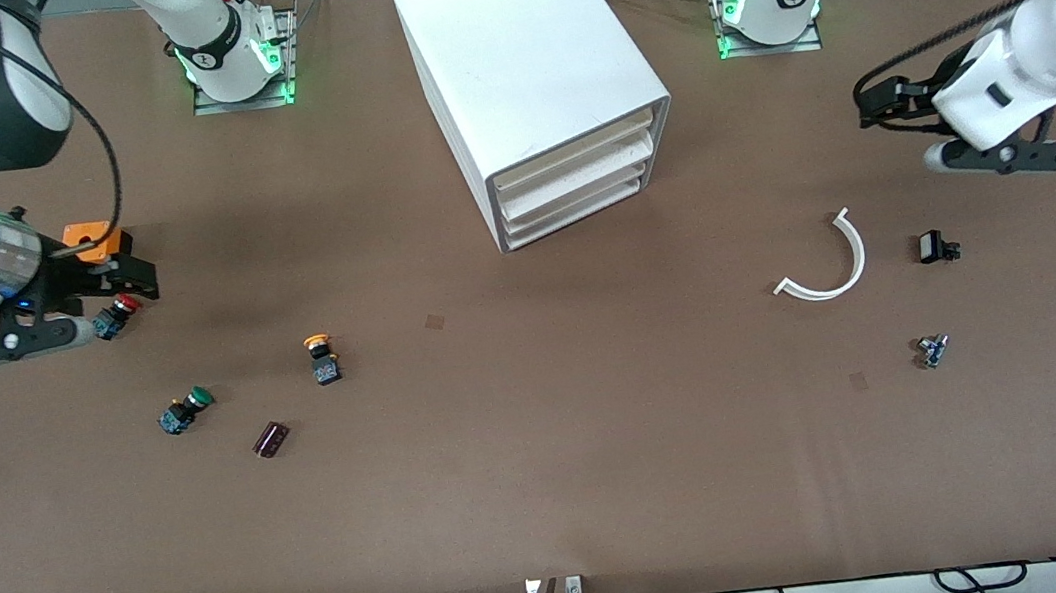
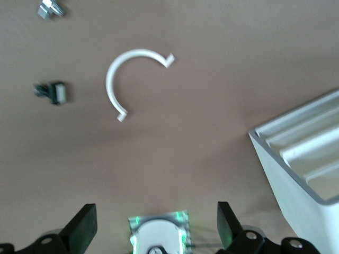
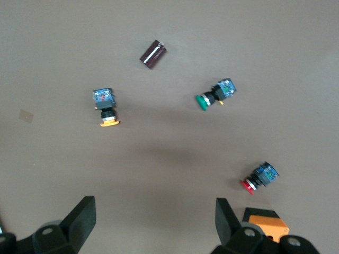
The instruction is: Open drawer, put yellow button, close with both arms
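The white three-drawer cabinet (image 1: 534,84) stands on the brown worktop (image 1: 550,475) between the two arm bases, and serves as the landmark here. Its uppermost drawer (image 1: 571,151) sits flush with the two below it, shut.

The yellow button (image 1: 323,357) lies on its side on the worktop, nearer to the front camera than the cabinet and toward the right arm's end. The green-capped button (image 1: 184,409) and a small dark brown block (image 1: 270,439) lie nearer still to the camera; the red-capped button (image 1: 117,315) lies closest to that end of the worktop.

The right hand (image 3: 153,219) hangs over the worktop beside the red-capped button, its fingers spread wide and holding nothing.

The left hand (image 2: 156,225) hovers toward the left arm's end from the cabinet, likewise wide open and empty. Near it lie a white curved strip (image 1: 826,262), a small black part (image 1: 936,247) and a small blue-grey part (image 1: 933,351).
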Controlling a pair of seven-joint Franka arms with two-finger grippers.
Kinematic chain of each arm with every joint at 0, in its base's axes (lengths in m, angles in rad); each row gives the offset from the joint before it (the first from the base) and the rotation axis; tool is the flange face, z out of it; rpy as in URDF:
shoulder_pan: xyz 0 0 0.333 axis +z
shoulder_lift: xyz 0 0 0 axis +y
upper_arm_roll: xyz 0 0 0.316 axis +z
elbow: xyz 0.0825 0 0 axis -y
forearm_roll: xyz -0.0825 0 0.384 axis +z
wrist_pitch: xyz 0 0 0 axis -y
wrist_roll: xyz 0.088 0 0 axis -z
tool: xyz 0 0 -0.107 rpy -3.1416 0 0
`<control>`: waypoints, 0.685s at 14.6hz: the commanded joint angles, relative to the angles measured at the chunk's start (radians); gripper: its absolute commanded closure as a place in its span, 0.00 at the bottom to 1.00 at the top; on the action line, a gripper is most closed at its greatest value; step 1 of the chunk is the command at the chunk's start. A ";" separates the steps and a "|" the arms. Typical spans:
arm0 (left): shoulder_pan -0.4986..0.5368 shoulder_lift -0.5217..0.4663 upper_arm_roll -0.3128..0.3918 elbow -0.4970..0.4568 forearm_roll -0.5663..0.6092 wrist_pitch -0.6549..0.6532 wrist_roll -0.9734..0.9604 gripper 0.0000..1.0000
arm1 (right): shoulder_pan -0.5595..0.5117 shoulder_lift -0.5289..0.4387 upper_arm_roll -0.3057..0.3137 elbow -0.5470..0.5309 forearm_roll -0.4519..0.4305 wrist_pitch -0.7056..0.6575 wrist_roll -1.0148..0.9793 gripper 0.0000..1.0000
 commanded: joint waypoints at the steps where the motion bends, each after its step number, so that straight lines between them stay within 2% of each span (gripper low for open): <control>1: -0.025 0.078 0.003 0.024 -0.084 -0.062 0.023 0.00 | 0.040 0.038 -0.001 0.026 0.005 0.020 0.007 0.00; 3: -0.026 0.107 0.003 -0.005 -0.227 -0.071 0.075 0.00 | 0.064 0.082 -0.001 0.042 0.005 0.049 0.007 0.00; 5: -0.010 0.164 0.005 -0.054 -0.419 -0.053 0.190 0.00 | 0.081 0.146 0.000 0.087 0.009 0.052 0.004 0.00; 7: 0.017 0.184 0.005 -0.113 -0.550 -0.004 0.308 0.00 | 0.091 0.190 -0.001 0.102 0.067 0.057 -0.005 0.00; 8: 0.019 0.184 0.005 -0.159 -0.605 0.025 0.377 0.00 | 0.091 0.206 -0.001 0.102 0.089 0.074 -0.008 0.00; 10: 0.017 0.176 0.005 -0.306 -0.789 0.131 0.543 0.00 | 0.091 0.252 -0.001 0.102 0.092 0.112 -0.018 0.00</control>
